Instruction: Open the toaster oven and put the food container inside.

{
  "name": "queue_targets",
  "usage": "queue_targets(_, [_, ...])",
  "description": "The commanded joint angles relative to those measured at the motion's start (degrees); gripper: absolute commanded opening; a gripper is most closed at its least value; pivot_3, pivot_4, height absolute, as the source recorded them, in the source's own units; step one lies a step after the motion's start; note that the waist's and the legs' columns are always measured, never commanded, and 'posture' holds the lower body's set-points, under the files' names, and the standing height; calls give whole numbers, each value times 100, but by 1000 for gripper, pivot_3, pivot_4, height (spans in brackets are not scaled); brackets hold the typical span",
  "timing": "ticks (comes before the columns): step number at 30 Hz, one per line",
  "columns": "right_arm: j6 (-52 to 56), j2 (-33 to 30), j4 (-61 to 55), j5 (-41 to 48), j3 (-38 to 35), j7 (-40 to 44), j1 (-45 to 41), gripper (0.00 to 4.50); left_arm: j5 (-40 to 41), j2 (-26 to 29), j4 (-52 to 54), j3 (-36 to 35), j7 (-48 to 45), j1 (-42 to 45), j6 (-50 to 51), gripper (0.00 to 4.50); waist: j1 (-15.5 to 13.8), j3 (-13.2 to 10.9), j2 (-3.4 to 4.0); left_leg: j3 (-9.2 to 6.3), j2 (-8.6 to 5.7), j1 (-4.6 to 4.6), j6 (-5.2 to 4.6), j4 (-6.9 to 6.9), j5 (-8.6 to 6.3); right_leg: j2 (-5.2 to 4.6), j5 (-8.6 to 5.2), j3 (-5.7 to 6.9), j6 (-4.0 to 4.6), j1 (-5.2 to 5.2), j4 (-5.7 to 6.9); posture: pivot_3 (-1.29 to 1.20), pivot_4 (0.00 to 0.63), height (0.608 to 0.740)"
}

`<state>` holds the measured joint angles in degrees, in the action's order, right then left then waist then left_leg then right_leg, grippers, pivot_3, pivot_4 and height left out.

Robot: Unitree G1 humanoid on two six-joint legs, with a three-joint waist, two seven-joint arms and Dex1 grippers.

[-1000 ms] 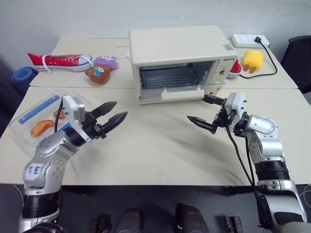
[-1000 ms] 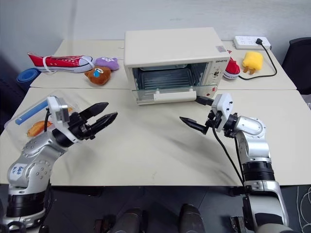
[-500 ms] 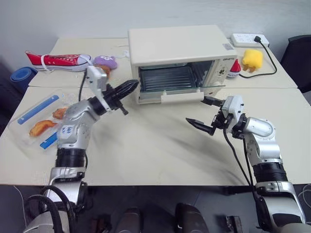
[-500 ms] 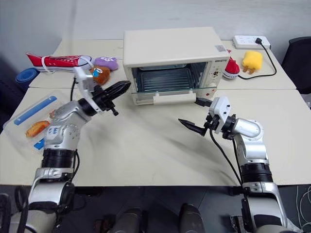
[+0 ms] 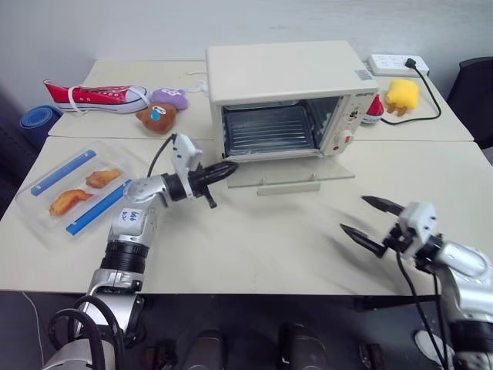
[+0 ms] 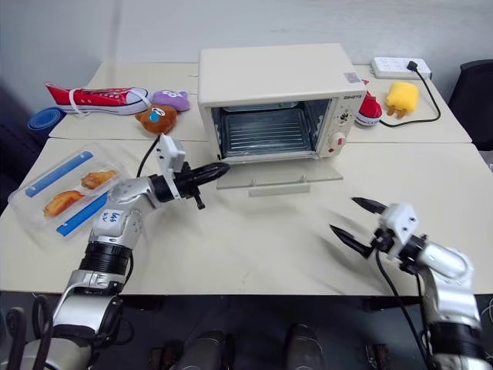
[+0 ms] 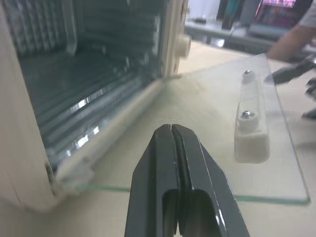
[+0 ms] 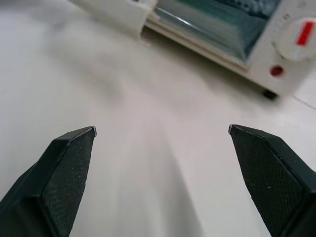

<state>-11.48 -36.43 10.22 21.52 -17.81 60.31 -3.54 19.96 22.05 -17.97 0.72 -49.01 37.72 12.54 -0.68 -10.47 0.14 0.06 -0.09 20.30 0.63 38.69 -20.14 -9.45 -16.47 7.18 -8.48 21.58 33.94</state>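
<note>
The cream-white toaster oven [image 5: 289, 77] stands at the back middle of the table. Its glass door [image 5: 293, 173] lies flat and open, with the bar handle [image 5: 289, 187] toward me and the wire rack [image 7: 94, 74] showing inside. My left gripper [image 5: 231, 166] is shut and empty. Its tip is at the door's left edge near the hinge [image 7: 171, 129]; whether it touches I cannot tell. The food container [image 5: 73, 193], clear with blue strips and fried pieces, lies at the table's left. My right gripper [image 5: 354, 214] stands open and empty near the front right [image 8: 162, 129].
To the left of the oven lie a red sneaker [image 5: 96, 96] and two plush toys [image 5: 158, 116]. A yellow plush [image 5: 401, 94] and a white power strip [image 5: 393, 62] with a black cable sit at the back right. A black chair [image 5: 474, 92] is beyond the right edge.
The oven door has swung from about half open down to flat. My left gripper shut and moved right from the container to the door's left edge. My right gripper drew back toward the front right.
</note>
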Motion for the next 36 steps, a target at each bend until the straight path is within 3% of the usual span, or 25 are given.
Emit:
queue_targets(1, [49, -157, -494, 322, -397, -91, 234, 4500, -235, -50, 338, 119, 248, -200, 33, 27, 3, 0, 0, 1, 0, -1, 0, -1, 0, 0, 0, -2, 0, 0, 0, 0, 150, 740])
queue_targets(7, [286, -265, -865, 509, -416, -128, 159, 4500, -911, 20, 323, 408, 552, -480, -249, 27, -23, 0, 0, 9, 1, -8, -1, -2, 0, 1, 0, -12, -1, 0, 2, 0, 150, 740])
queue_targets(12, [326, -78, -1092, 611, 53, 25, -462, 4500, -451, -6, 1236, 38, 721, -1027, 328, 27, -40, 1, 1, 14, 2, -10, -1, 2, -1, 1, 2, -19, -3, 0, 3, 0, 150, 740])
queue_targets(15, [368, 84, -1228, 668, 234, -23, -657, 4500, -129, 82, 1876, -441, 952, -1367, 584, 614, -56, 0, 1, 5, 6, -7, -1, -1, -1, 2, 2, -11, -3, 0, 1, 0, 150, 740])
queue_targets(20, [542, 510, -1466, 768, 746, -39, -1067, 4500, 969, 339, 3314, -1984, 983, -2746, 632, 2081, -7, -2, 0, 1, 9, -3, 1, 4, -6, 2, 2, -12, -3, 1, -2, 0, 150, 740])
queue_targets(24, [310, 811, -1425, 650, 1305, 308, -1070, 4500, 2355, 845, 4354, -4281, 1443, -4259, 1563, 3386, 79, -6, -7, -6, 20, -4, 7, -1, -10, 7, 1, -10, -1, 1, -5, 0, 150, 740])
queue_targets(27, [205, 907, -1411, 648, 1439, 406, -1027, 4500, 2884, 960, 4558, -5223, 1973, -4824, 1942, 4311, 20, -11, -4, -16, 18, -2, 3, 8, -14, 5, 0, -4, 0, -6, -6, 0, 150, 740])
queue_targets(31, [41, 1045, -1328, 685, 1518, 497, -1065, 4500, 3214, 1138, 3810, -6583, 3213, -5461, 2890, 4449, -59, -12, -1, -31, 10, -6, -10, 33, -30, 1, 0, -17, 0, -13, 0, 0, 150, 740])
queue_targets(36, [-291, 1178, -1205, 583, 1611, 617, -1118, 4500, 3764, 1655, 3226, -6883, 4070, -5325, 3979, 4449, -79, -9, -8, -34, 15, -5, -7, 34, -38, 9, 0, -15, 1, -8, 4, 0, 150, 740])
